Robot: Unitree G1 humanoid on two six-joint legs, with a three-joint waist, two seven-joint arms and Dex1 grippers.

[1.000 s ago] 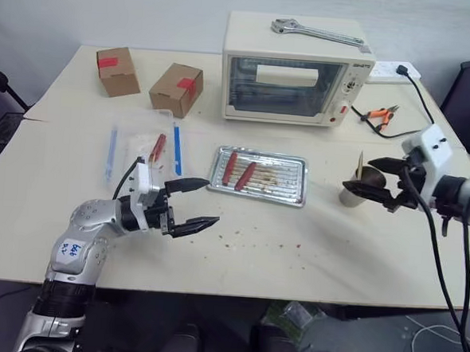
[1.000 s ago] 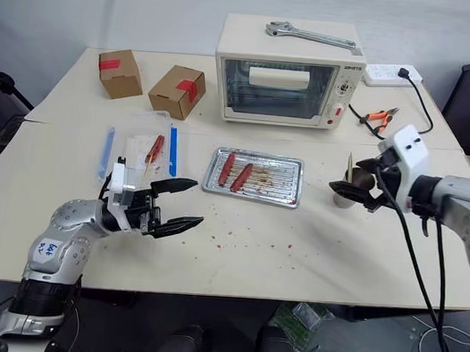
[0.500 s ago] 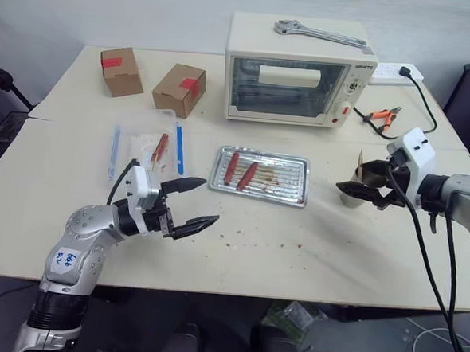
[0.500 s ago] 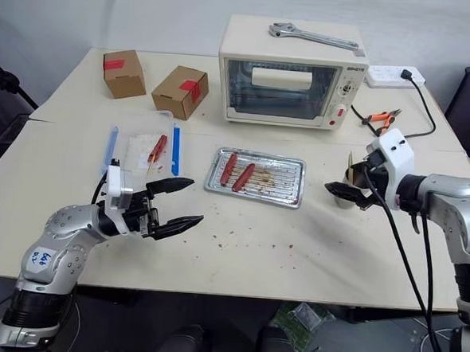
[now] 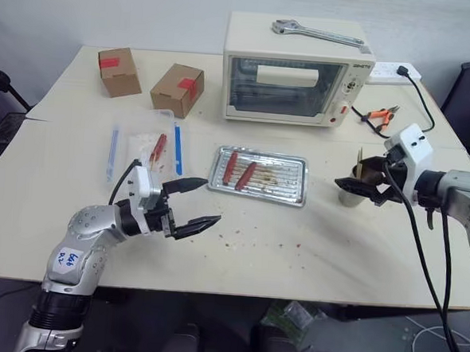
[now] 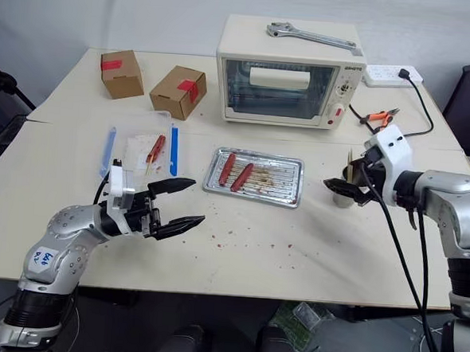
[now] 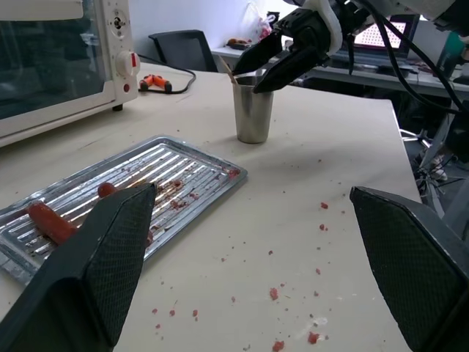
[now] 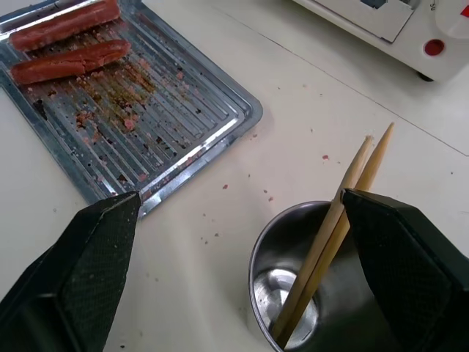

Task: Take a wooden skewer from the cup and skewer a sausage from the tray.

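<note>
Nearest, on the left, the left gripper (image 5: 199,202) hovers over the table, jaws spread wide and empty. Farther right, the right gripper (image 6: 343,185) hangs just above the cup (image 7: 253,112), jaws wide, gripping nothing; two wooden skewers (image 8: 337,225) lean inside. The sausages (image 8: 64,44) lie at the left end of the tray (image 5: 287,177). The skewer-fetching step is in hand; next calls for closing on one stick.
</note>
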